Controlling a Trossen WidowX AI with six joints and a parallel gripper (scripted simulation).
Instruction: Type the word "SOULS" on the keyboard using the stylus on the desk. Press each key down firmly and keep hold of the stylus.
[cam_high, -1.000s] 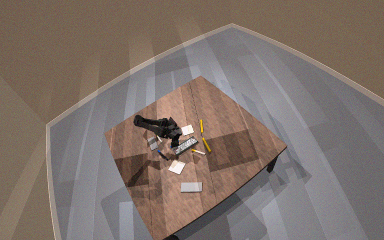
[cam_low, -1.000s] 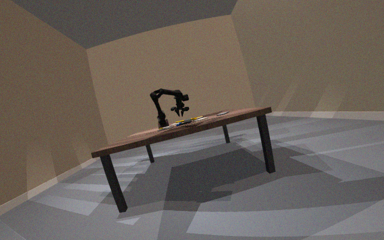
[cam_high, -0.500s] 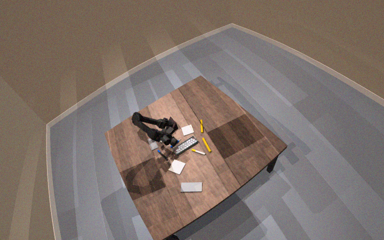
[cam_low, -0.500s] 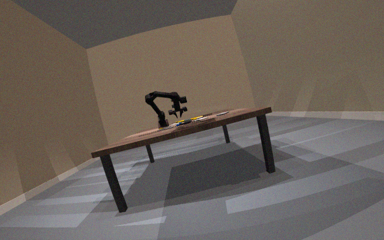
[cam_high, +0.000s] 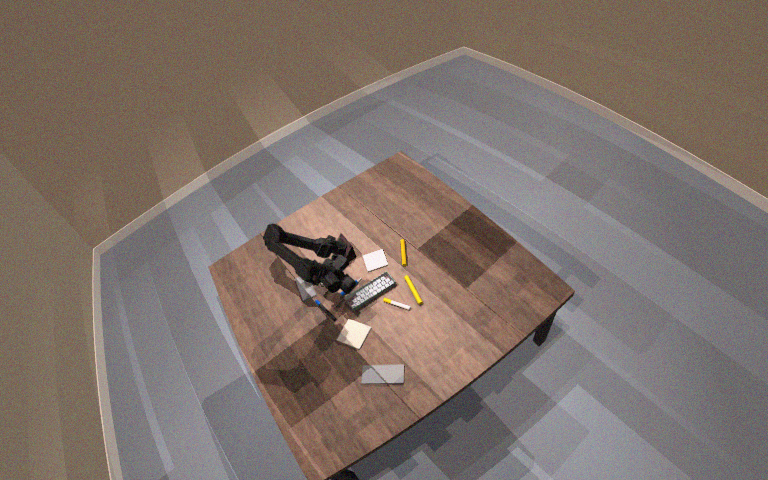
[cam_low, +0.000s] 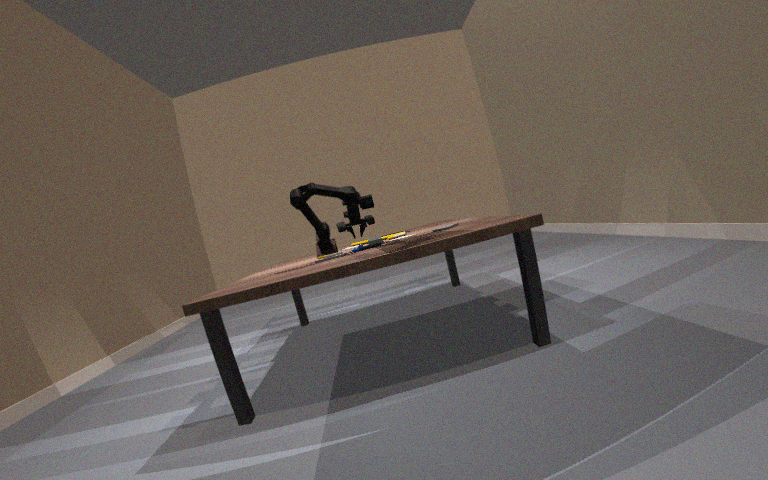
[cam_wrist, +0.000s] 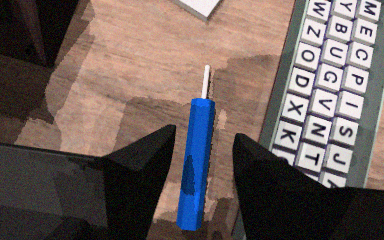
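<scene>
The stylus (cam_wrist: 197, 150) (cam_high: 342, 293) has a blue barrel and a thin white tip. It lies on the desk beside the keyboard (cam_wrist: 288, 65) (cam_high: 372, 290) (cam_low: 372, 243), tip pointing up in the wrist view. My gripper (cam_wrist: 204, 137) (cam_low: 357, 235) is open above the stylus, with one finger on each side of its barrel and gaps on both sides. In the wrist view the S key (cam_wrist: 345, 131), O key (cam_wrist: 307, 55) and U key (cam_wrist: 334, 51) show. The L key is hidden by the right finger, which overlaps the keyboard's lower end.
A white pad (cam_high: 374, 259) (cam_wrist: 200, 6) lies near the keyboard. Two yellow sticks (cam_high: 403, 252) (cam_high: 413, 289) and a white-and-yellow pen (cam_high: 397, 303) lie beyond it. A dark pen (cam_high: 325, 310), a cream pad (cam_high: 353, 333) and a grey slab (cam_high: 383, 374) also lie on the desk.
</scene>
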